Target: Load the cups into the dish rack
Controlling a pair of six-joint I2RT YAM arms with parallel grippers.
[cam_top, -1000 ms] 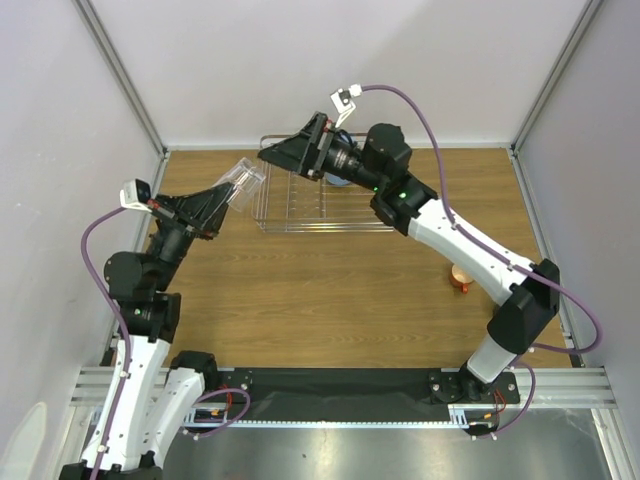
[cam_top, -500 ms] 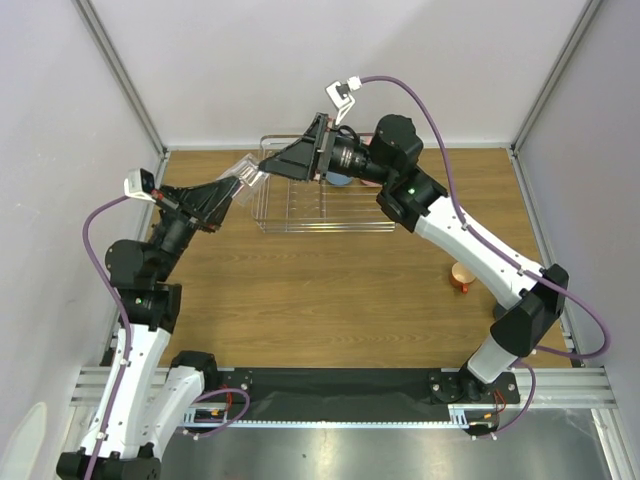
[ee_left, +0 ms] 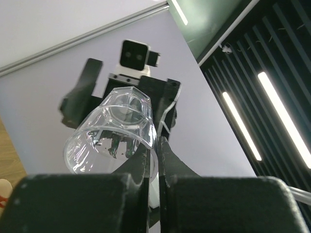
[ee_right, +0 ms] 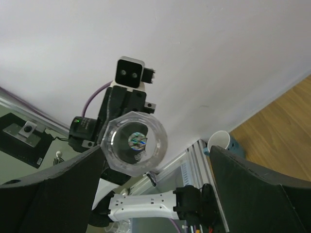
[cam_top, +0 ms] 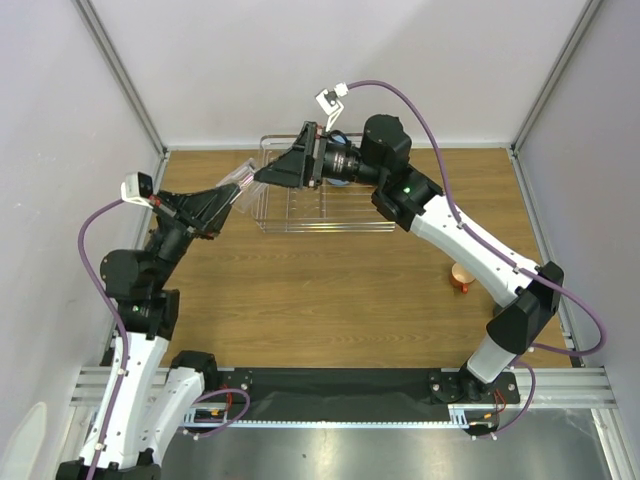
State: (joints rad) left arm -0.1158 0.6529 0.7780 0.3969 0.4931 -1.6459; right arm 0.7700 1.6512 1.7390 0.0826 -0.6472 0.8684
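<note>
Glass is the thing in hand at this moment: the clear glass (cam_top: 240,180) hangs in the air just off the left end of the dish rack (cam_top: 345,215), pinched by its rim in the left gripper (cam_top: 228,193). Those jaws are clamped together on the wall of the glass, one inside the rim and one outside, with its base pointing away from that arm. The right gripper (cam_top: 263,174) reaches across above the rack and faces that base. Its jaws stand wide apart, and the glass sits ahead of them, not between them. This looks like a hand-over in mid-air, with the taking grip not yet made.

Not much of the job can be counted as done. From above, a light blue cup shows partly in the rack at the edges of the right arm, and what else lies under the arm is hidden. The right wrist camera catches a blue, white-lined mug (ee_right: 219,141) standing upright, but I cannot tell whether it is inside the rack or beside it. A small orange cup (cam_top: 461,275) stands on the tabletop (cam_top: 330,290), well apart from the rack on its right, near side, waiting to be loaded. So the glass and the orange cup at least are left to do.
</note>
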